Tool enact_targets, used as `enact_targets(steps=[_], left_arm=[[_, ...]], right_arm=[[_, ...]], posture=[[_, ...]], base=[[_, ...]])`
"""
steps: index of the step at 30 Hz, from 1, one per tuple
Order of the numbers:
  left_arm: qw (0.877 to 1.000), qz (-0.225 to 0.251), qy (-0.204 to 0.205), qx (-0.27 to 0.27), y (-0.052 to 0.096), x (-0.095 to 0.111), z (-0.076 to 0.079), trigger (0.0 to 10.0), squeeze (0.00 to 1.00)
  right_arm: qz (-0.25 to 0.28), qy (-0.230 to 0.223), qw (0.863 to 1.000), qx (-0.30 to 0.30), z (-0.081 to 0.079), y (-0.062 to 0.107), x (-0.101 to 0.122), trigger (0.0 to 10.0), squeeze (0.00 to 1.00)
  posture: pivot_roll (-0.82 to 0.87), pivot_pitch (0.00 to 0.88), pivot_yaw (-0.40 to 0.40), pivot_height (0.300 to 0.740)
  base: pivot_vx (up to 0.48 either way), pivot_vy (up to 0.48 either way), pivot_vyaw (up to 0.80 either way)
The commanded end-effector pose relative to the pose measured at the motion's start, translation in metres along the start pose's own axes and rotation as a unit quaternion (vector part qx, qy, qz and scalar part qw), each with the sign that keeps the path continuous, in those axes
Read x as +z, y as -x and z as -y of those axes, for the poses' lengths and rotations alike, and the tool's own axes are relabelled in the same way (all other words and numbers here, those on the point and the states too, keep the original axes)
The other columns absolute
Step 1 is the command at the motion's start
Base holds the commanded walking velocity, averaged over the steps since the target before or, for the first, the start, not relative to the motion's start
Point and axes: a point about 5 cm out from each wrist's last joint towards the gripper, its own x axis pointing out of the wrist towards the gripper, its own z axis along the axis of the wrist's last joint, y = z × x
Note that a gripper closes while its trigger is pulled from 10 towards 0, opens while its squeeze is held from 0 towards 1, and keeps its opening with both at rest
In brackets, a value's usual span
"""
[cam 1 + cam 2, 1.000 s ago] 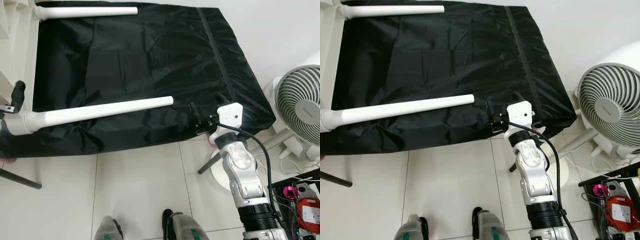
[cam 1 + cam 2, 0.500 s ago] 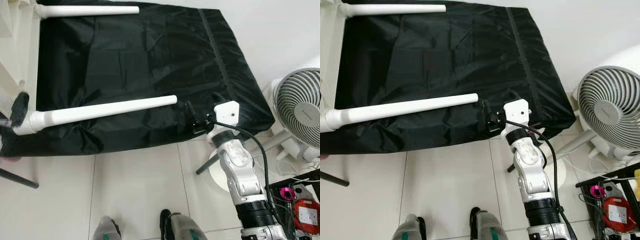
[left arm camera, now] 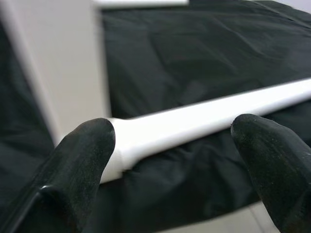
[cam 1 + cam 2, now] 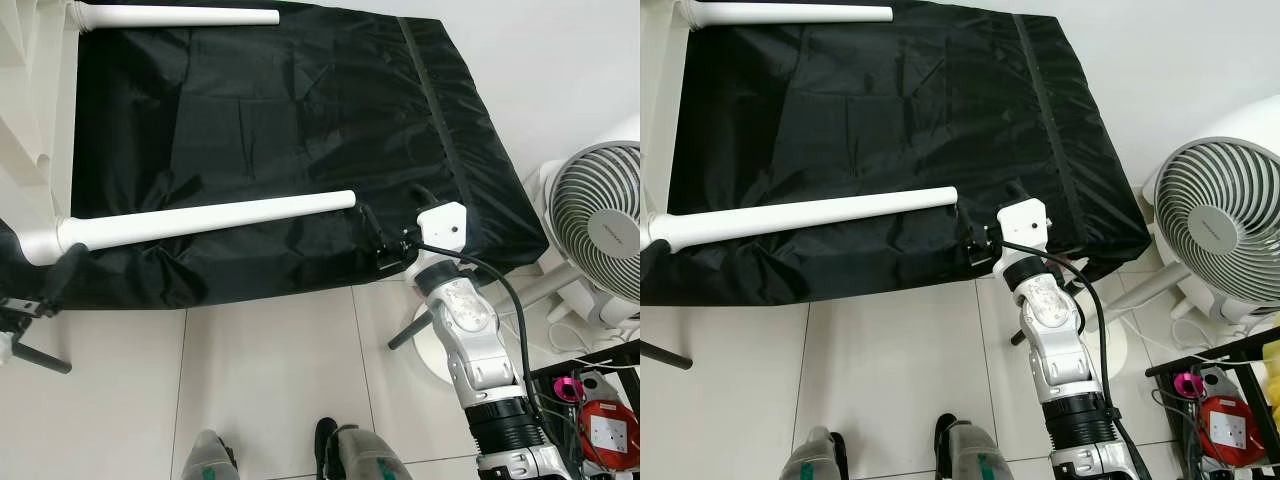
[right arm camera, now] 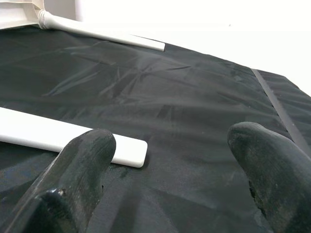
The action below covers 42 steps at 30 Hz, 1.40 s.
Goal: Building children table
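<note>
While table (image 4: pixel 40 150) lies tipped on black cover (image 4: pixel 270 130), near leg (image 4: pixel 200 220) juts out sideways: rigid, smooth, likely slippery and light. Right gripper (image 4: pixel 372 243) spread wide at free tip, left gripper (image 3: pixel 170 145) spread wide near socket; both empty. Best hold: mid-shaft.

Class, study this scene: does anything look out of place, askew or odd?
Yes. The white children's table lies on its side, its two legs jutting out level over a crumpled black cover. Both the left gripper and the right gripper sit near the nearer leg, jaws open.
</note>
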Motion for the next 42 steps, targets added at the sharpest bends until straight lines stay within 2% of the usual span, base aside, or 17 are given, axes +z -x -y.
enact_targets(steps=[1,4,9,12,16,17,20,22,23,26,33,35,42], left_arm=[[0.99,-0.02,0.011,-0.139,-0.005,-0.007,0.023,10.0,0.0],[0.991,-0.016,0.023,-0.13,-0.02,-0.014,0.023,10.0,0.0],[0.993,-0.007,0.023,-0.118,-0.031,-0.015,0.023,10.0,0.0],[0.997,0.012,0.017,-0.079,-0.047,-0.013,0.013,10.0,0.0],[0.998,0.018,0.014,-0.066,-0.051,-0.011,0.009,10.0,0.0],[0.998,0.02,0.013,-0.049,-0.053,-0.01,0.003,10.0,0.0],[0.999,0.018,0.008,-0.03,-0.054,-0.01,-0.004,10.0,0.0],[1.0,0.017,-0.008,0.011,-0.051,-0.009,-0.02,10.0,0.0],[1.0,0.017,-0.008,0.011,-0.051,-0.009,-0.02,10.0,0.0],[0.998,0.011,-0.027,0.051,-0.043,-0.008,-0.037,10.0,0.0],[0.997,0.007,-0.043,0.07,-0.038,-0.01,-0.047,10.0,0.0],[0.994,0.005,-0.052,0.093,-0.036,-0.012,-0.054,10.0,0.0],[0.992,0.004,-0.061,0.11,-0.036,-0.014,-0.059,10.0,0.0]], right_arm=[[-0.001,-0.003,1.0,0.0,0.001,0.001,-0.002,10.0,0.0],[0.002,-0.004,1.0,0.001,0.002,0.0,-0.002,10.0,0.0],[0.004,-0.003,1.0,-0.001,0.002,0.001,-0.002,10.0,0.0],[0.005,-0.001,1.0,-0.007,0.003,0.002,-0.002,10.0,0.0],[0.005,-0.001,1.0,-0.009,0.003,0.003,-0.002,10.0,0.0],[0.006,-0.001,1.0,-0.012,0.003,0.003,-0.002,10.0,0.0],[0.006,-0.001,1.0,-0.015,0.003,0.004,-0.003,10.0,0.0],[0.006,-0.003,1.0,-0.018,0.002,0.005,-0.004,10.0,0.0],[0.006,-0.003,1.0,-0.018,0.002,0.005,-0.004,10.0,0.0],[0.007,-0.009,1.0,-0.015,-0.001,0.004,-0.004,10.0,0.0],[0.009,-0.01,1.0,-0.01,-0.004,0.001,-0.004,10.0,0.0],[0.009,-0.009,1.0,-0.007,-0.003,0.0,-0.004,10.0,0.0],[0.009,-0.008,1.0,-0.007,-0.003,0.001,-0.004,10.0,0.0]], posture=[[0.04,0.195,-0.067,0.74],[0.03,0.186,-0.055,0.74],[0.02,0.18,-0.047,0.74],[0.01,0.17,-0.033,0.74],[0.01,0.17,-0.033,0.74],[0.01,0.165,-0.024,0.74],[0.01,0.16,-0.018,0.74],[0.02,0.154,-0.015,0.74],[0.02,0.154,-0.015,0.74],[0.03,0.149,-0.019,0.74],[0.03,0.143,-0.028,0.74],[0.04,0.144,-0.032,0.74],[0.03,0.149,-0.033,0.74]], base=[[0.0,0.0,0.0],[0.0,0.0,0.0],[0.0,0.0,0.0],[0.0,0.0,0.0],[0.0,0.0,0.0],[0.0,0.0,0.0],[0.0,0.0,0.0],[0.0,0.0,0.0],[0.0,0.0,0.0],[0.0,0.0,0.0],[0.0,0.0,0.0],[0.0,0.0,0.0],[0.0,0.0,0.0]])
